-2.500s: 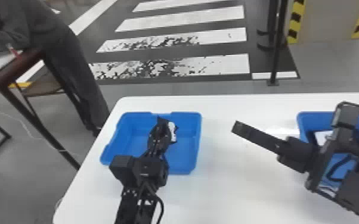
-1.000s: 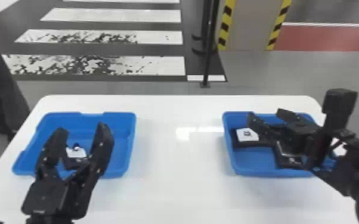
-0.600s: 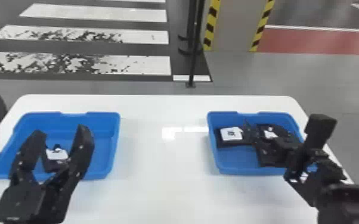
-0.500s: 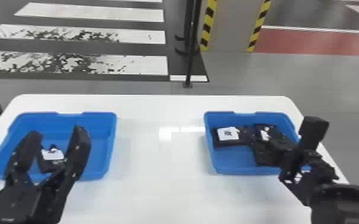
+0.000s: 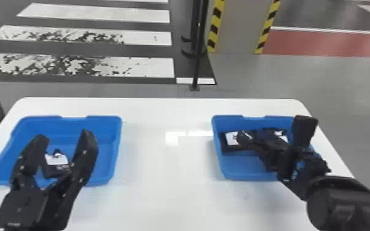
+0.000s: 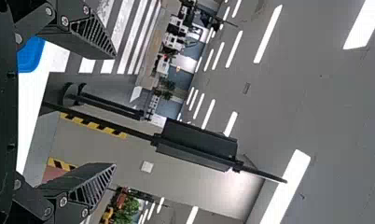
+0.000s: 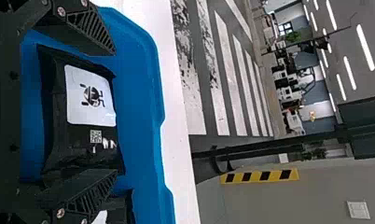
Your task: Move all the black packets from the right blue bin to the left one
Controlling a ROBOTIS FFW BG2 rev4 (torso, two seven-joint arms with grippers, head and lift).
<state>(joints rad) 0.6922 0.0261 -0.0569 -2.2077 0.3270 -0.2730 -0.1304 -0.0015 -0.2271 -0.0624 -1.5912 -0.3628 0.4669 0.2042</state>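
A white table with rounded far corners stands on a grey floor. Beyond it, the head view shows a worn white-striped crossing, a thin black post, a pale pillar edged in yellow and black, and a red floor band. The left wrist view adds long ceiling lights, a dark panel on a pole and green plants.

Two blue bins sit well apart on the table. In the left bin is one black packet with a white label. The left gripper is in front of it and over its near side, fingers spread wide, holding nothing.

The right bin contains at least two black packets: the left packet, near the bin's left wall, and the right packet beside it. The right gripper is over them, fingers wide apart and not clamped on anything.

The right gripper and its arm hide much of the right packet and part of the bin, so I cannot tell whether more packets lie beneath. In the right wrist view, a finger partly covers one packet. The left bin is cut off in the left wrist view, leaving a blue corner.
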